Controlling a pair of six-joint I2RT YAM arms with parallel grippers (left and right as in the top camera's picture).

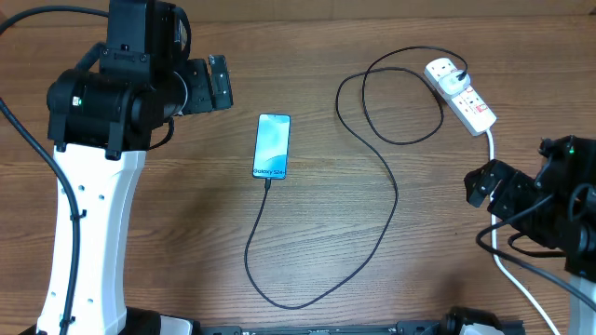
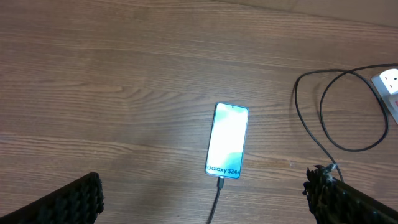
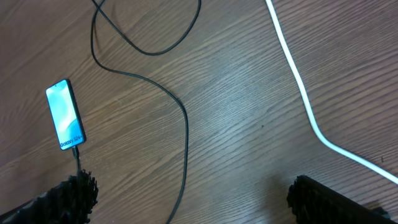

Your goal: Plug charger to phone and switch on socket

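The phone [image 1: 272,145] is lying flat on the wooden table [image 1: 186,233] with its screen glowing light blue-green. The "Galaxy S24+" text is sitting at the short edge that points toward the robot. The charger [image 1: 391,200] is meeting the phone at this same edge, and its small black tip is touching the frame there. From the phone the thin black cable is running toward the robot, bending round and going away again on the phone's right. There it is making a big loop before its black-and-white plug is sitting in the socket [image 1: 463,96].

The socket is resting well apart from the phone, far on its right and a little farther from the robot. I cannot tell how its red switches are standing. Its thick white cord [image 1: 503,251] is trailing back toward the robot.

The left gripper [image 1: 219,84] is hanging to the left of the phone, high above the table, with jaws spread wide and holding nothing. The right gripper [image 1: 480,186] is hovering well to the right of the phone, jaws also spread apart and empty.
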